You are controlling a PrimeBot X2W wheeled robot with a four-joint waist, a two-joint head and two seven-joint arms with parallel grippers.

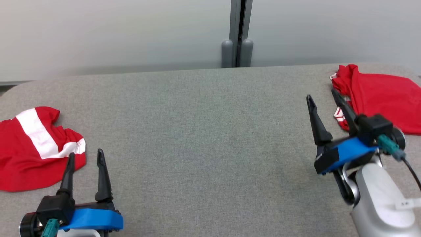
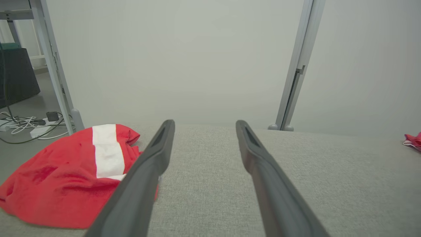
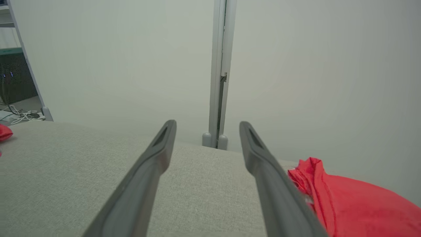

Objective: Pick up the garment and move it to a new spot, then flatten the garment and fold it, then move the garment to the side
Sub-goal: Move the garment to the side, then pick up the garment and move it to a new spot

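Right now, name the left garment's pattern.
The garment is red with a white stripe; best in head view.

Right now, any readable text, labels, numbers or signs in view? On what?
None can be read.
White tag on the right forearm: dark marks, too small to read.
White marking on the right-hand red garment: too small to tell if it is text.

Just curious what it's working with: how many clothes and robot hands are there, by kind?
Red garments: 2, left garment, right garment
Hands: 2, left hand, right hand, both open
Total: 4
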